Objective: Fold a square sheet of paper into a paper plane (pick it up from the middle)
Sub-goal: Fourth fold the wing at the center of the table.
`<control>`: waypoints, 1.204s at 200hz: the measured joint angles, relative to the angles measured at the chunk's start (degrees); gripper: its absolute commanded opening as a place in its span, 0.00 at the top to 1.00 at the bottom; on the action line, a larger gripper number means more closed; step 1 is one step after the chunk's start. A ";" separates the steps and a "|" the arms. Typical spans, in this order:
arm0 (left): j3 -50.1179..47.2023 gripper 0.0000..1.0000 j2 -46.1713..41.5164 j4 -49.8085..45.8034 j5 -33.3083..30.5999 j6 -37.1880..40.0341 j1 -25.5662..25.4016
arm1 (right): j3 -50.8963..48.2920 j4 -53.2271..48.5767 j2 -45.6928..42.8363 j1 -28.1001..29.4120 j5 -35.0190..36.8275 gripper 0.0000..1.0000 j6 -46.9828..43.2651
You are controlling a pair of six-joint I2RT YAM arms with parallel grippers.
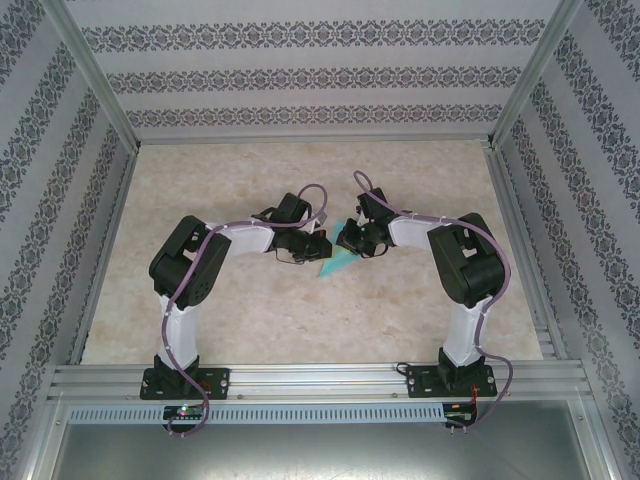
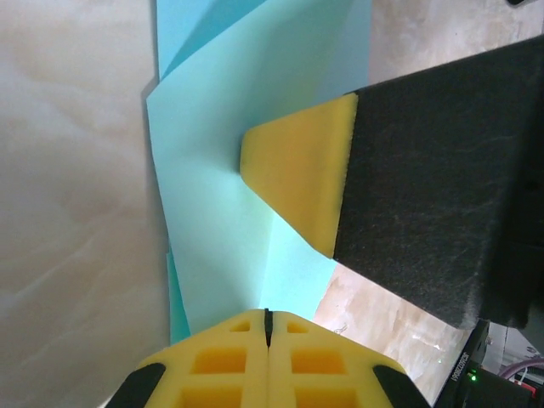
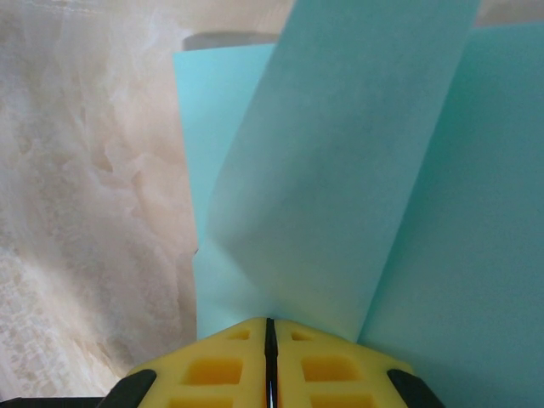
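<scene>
Left gripper [image 1: 303, 247], centre frame: pads together, tip at the paper's edge, can't tell if it pinches any. Part-folded sheet of paper [image 1: 337, 264] lies just right of it, flat on table [image 1: 250, 320], long axis lower left to upper right. Right gripper [image 1: 356, 240]: pads together, pressing the sheet's upper-right end, so the nearer arm.

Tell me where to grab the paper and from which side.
Take the paper by its raised flap, coming in level from the side with one finger on each face. The flap stands up off the table, so both faces are free; the rest seems to lie flat. The right gripper is shut at the flap's base.
</scene>
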 measured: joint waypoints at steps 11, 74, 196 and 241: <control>0.07 0.96 0.04 -0.42 -0.02 0.04 0.00 | 0.00 0.00 0.00 0.00 0.00 0.90 0.09; 0.20 0.97 0.48 -3.21 -1.16 1.29 0.00 | -0.09 0.13 -0.13 -0.11 -0.20 0.89 0.15; 0.61 1.00 1.33 -3.96 -1.05 2.75 0.00 | 0.22 -2.16 -1.09 -0.85 -0.61 0.84 -0.13; 0.87 1.00 1.44 -4.46 -1.09 3.13 0.00 | 0.31 -2.14 -1.09 -1.09 -1.05 0.86 -1.22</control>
